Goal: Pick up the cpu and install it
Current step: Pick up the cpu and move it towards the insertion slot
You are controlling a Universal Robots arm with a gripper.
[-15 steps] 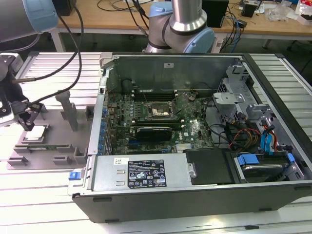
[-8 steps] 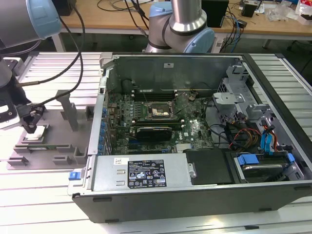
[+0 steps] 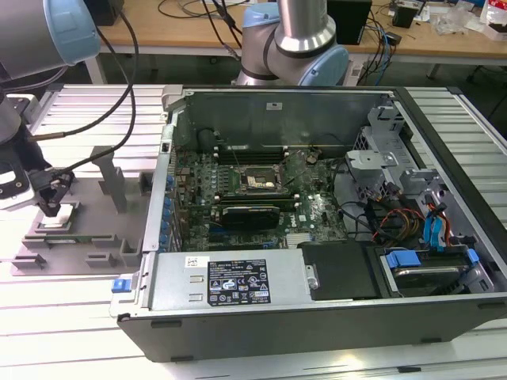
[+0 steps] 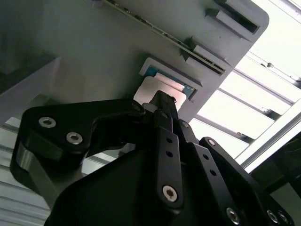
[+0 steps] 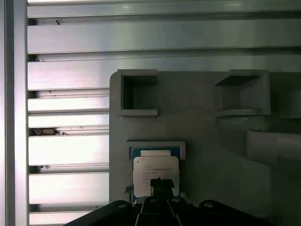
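Silver top, greenish rim: cpu (image 5: 155,167). Lies flat in a framed pocket (image 5: 157,143) of the grey plastic tray (image 5: 207,165), straight under the pincer tip. Carries faint dark print on the metal in the first wrist view, too small to read. Also seen in the second wrist view (image 4: 151,87), partly covered by the tip, and in the exterior view as a pale patch (image 3: 63,212) just beside the tip.

Pincer (image 5: 160,182): black, fingers (image 4: 165,141) drawn together to one narrow point, nothing seen clamped between them. Points down at the cpu in both wrist views (image 4: 162,100). Cannot tell if touching the metal or just above it. Sits over the tray at the exterior view's left (image 3: 51,207).

Tray (image 3: 95,229): rests on the slatted aluminium table (image 3: 71,324). Shows two empty square recesses (image 5: 137,94) beyond the cpu pocket from the pincer.

Open computer case (image 3: 444,317): well apart from the pincer, toward the exterior view's right. Green motherboard (image 3: 317,207) inside, with black metal-framed socket (image 3: 257,180), nothing silver seen in it. Black-and-white label (image 3: 239,281) on the metal box at the case's near edge, small white sticker (image 3: 198,261) beside it; print not legible.
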